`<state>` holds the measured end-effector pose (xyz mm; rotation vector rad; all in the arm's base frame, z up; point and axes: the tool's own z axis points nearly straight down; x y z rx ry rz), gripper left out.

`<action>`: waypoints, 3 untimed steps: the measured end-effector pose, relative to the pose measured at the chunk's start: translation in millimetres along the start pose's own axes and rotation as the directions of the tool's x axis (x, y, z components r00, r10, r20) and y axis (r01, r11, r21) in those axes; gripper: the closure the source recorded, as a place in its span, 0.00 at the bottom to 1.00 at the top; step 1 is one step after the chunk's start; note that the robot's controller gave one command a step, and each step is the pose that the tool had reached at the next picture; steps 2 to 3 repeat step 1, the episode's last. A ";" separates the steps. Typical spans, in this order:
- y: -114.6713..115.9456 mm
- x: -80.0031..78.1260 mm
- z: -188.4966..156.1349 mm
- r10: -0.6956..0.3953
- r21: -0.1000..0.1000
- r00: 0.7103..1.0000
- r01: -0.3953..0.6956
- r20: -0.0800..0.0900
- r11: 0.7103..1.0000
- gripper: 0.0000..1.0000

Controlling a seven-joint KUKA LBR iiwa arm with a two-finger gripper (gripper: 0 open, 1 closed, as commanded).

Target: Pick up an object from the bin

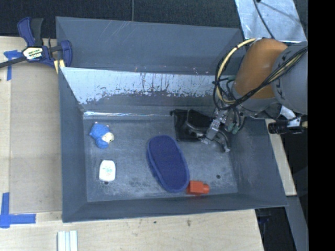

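The hand (219, 134) sits low at the right rear of the bin (73, 140), just beside a black object (187, 123); whether it is wide or narrow cannot be told. A blue oval pad (167, 163) lies mid-floor.

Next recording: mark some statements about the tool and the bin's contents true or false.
The tool is at the right of the bin, beside the black object. True.
The blue oval pad lies against the left wall. False: it lies mid-floor.
The orange-red block sits by the lower wall, right of the pad. True.
The white object rests on the pad. False: it lies apart at the left, below the blue-and-white toy.
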<state>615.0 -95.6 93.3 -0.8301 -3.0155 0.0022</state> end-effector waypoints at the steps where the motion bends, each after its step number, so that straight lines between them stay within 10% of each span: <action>1: -1.3 0.9 -54.3 -0.002 -0.004 1.000 0.002 0.012 1.000 1.00; 3: -1.3 0.9 -54.3 -0.002 -0.004 1.000 0.002 0.012 1.000 1.00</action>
